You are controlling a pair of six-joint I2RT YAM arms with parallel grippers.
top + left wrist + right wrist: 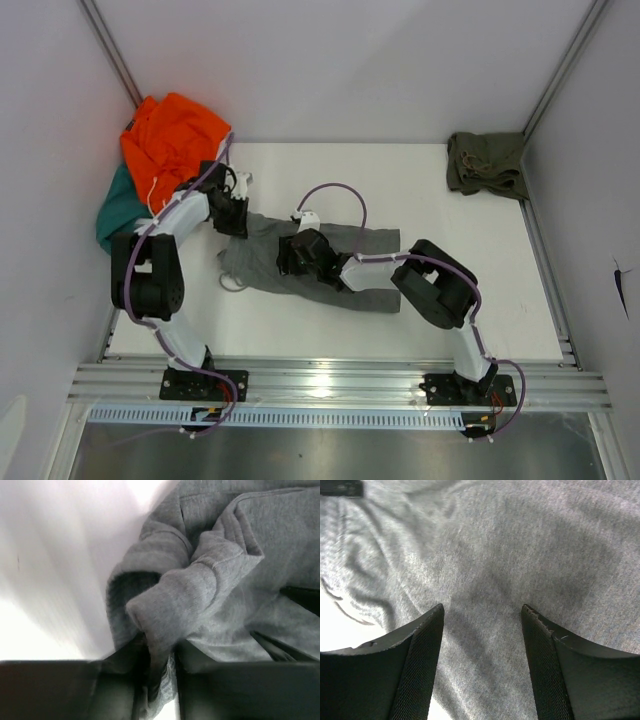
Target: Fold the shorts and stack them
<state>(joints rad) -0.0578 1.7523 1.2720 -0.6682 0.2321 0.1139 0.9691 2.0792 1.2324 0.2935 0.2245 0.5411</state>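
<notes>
Though unseen overhead, grey shorts (200, 595) within left tool (159, 672).

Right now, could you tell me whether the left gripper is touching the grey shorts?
Touching. The left wrist view shows a fold of the grey shorts wedged between the two fingers of the left gripper.

the grey shorts (258, 268) lie partly hidden under the right arm (435, 285).

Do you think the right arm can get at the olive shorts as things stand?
Probably yes: the right gripper is open over the grey shorts, with only bare table between it and the olive shorts.
</notes>
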